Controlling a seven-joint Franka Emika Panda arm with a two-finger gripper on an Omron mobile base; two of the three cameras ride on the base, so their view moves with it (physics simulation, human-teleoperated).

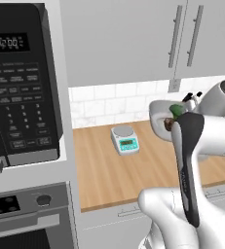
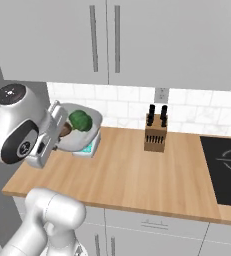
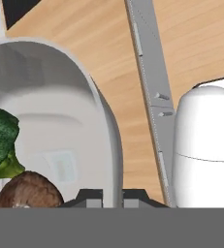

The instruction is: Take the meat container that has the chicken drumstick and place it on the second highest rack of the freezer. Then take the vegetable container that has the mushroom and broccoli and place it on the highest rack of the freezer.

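The vegetable container [image 2: 82, 132] is lifted clear above the wooden counter [image 2: 137, 175], tilted, with the broccoli [image 2: 80, 120] and the mushroom [image 2: 65, 131] inside. The gripper [image 3: 112, 196] is clamped on its thick rim, fingertips [image 3: 91, 197] either side of the wall. Below and just beyond it sits the kitchen scale [image 1: 125, 140]; the knife block [image 2: 155, 133] stands well apart to the right.

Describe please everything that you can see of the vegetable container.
The vegetable container is a light grey tub with rounded corners, a thick rim and a pale floor, plastic by its look. It is lifted off the wooden counter, higher than the scale. The gripper is shut on its rim, one fingertip at each side of the wall. Inside lie the broccoli and the mushroom, close together.
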